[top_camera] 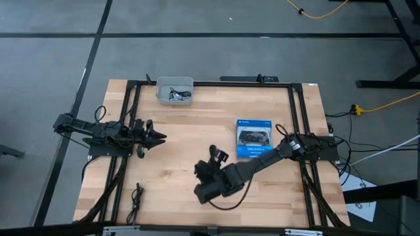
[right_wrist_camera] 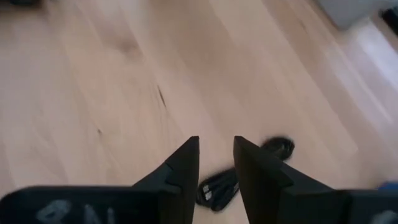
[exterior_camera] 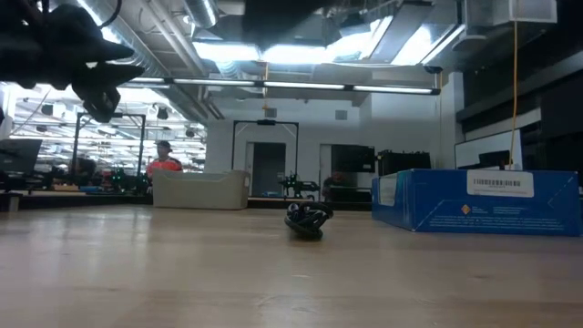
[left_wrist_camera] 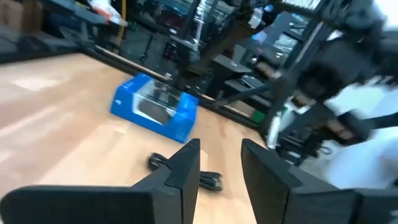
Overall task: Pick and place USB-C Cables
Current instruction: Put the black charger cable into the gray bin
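Note:
One black USB-C cable bundle [top_camera: 218, 155] [exterior_camera: 307, 221] lies on the table near its middle. My right gripper [top_camera: 210, 165] hovers high above it, slightly open. The right wrist view shows the bundle [right_wrist_camera: 219, 188] below the right gripper [right_wrist_camera: 216, 155], untouched. A second black cable [top_camera: 136, 195] lies near the table's near left corner. My left gripper [top_camera: 156, 137] [left_wrist_camera: 221, 158] hangs slightly open and empty over the left side, pointing at the middle bundle [left_wrist_camera: 163, 163]. More cables [top_camera: 178, 96] lie in the grey bin [top_camera: 172, 83]. No silvery-grey cable can be made out.
The flat blue box [top_camera: 254, 138] [exterior_camera: 483, 200] [left_wrist_camera: 155, 109] lies right of centre, close to the right arm. The grey bin [exterior_camera: 200, 189] stands at the table's far edge. Bare wood stretches between the two grippers. A person in orange [exterior_camera: 164, 159] stands far behind the table.

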Action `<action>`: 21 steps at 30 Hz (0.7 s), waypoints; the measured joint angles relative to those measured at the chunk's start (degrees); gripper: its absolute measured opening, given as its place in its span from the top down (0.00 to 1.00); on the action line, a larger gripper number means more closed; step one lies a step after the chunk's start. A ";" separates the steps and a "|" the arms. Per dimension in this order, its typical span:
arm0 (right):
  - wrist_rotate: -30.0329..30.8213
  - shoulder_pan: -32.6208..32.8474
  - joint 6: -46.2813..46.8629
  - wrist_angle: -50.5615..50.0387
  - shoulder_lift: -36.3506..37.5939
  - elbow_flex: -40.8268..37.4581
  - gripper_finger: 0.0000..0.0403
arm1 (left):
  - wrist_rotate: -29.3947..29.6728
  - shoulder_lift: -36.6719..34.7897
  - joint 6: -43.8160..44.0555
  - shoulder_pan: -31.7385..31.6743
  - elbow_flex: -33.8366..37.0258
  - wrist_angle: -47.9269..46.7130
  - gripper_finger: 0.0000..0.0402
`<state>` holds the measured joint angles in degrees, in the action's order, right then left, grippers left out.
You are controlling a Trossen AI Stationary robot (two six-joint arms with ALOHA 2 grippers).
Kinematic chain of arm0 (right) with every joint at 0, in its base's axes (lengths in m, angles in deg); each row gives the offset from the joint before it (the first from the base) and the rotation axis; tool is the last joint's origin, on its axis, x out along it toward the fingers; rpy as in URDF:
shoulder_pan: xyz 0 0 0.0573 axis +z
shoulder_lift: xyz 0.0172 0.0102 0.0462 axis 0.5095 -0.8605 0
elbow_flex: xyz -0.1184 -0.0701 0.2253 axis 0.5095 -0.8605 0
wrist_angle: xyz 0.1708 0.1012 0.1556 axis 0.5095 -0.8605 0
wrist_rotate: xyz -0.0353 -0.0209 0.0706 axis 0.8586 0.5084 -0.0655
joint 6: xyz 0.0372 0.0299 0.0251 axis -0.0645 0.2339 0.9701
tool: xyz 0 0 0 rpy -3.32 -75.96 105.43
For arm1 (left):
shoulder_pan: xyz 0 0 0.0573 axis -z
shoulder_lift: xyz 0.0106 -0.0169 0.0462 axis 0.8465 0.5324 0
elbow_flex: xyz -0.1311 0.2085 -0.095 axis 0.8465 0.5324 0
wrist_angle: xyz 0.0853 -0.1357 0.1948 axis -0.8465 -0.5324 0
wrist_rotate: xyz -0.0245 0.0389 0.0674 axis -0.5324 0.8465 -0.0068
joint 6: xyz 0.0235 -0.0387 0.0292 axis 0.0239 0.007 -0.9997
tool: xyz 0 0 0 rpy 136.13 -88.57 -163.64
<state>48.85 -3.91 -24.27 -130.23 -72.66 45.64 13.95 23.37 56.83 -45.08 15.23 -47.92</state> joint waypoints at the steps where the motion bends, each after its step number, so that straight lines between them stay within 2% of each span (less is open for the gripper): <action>1: 0.02 0.32 1.34 -0.01 -0.03 -1.21 0.74 | -1.38 0.00 0.58 0.00 0.00 -0.03 0.73; 7: 0.22 2.23 12.78 1.48 -0.07 -9.34 0.74 | -10.66 0.00 2.03 0.02 0.00 -0.06 0.73; 12: 2.35 3.37 19.26 6.92 -0.07 -15.23 0.74 | -11.50 0.00 3.69 0.00 0.00 -1.00 0.73; 16: 4.00 3.32 18.18 13.47 -0.05 -18.49 0.74 | -10.99 0.18 9.12 0.01 -0.12 -5.28 0.73; 21: 4.25 1.78 10.76 18.56 -0.03 -19.46 0.74 | -9.73 2.79 14.89 0.00 -0.93 -6.98 0.73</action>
<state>53.10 -2.12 -13.51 -111.67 -72.69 26.18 4.23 26.16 71.72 -45.08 14.29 -54.90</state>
